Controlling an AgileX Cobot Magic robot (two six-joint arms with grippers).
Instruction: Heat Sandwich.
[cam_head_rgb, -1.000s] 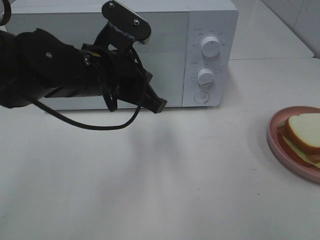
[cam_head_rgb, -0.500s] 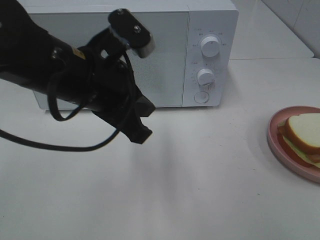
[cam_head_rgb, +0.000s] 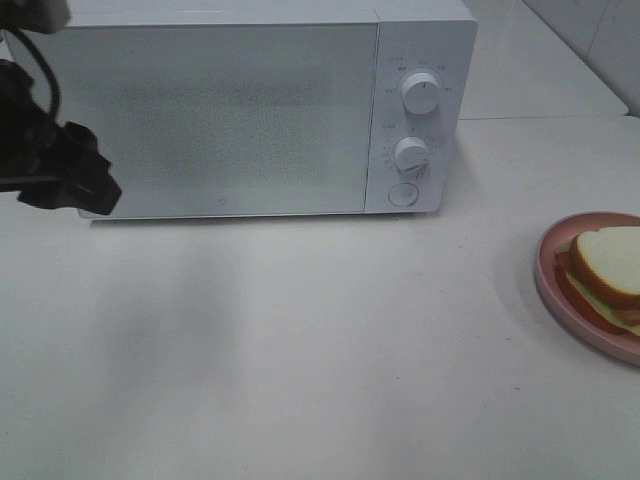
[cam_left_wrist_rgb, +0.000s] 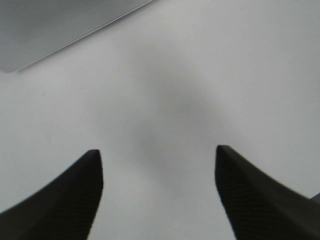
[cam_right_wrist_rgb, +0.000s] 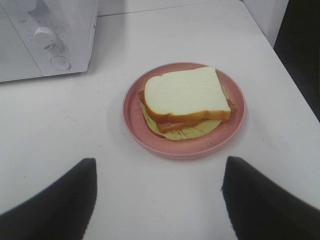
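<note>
1. The round pink plate (cam_head_rgb: 590, 335) and the white-bread sandwich with orange-brown crust (cam_head_rgb: 606, 268) are running off the right edge of the high view.
2. The black left arm (cam_head_rgb: 55, 165) is being cut by that view's left edge, leaving its gripper partly visible.
3. The markings around the white microwave's (cam_head_rgb: 220, 110) two round dials (cam_head_rgb: 421, 92) are showing too small to read.

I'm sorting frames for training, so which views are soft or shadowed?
Exterior high: sharp, a soft grey shadow on the table before the microwave. Left wrist: claw fingers blurred, a dim shadow between them. Right wrist: sandwich and plate fairly clear, claw fingers blurred.
</note>
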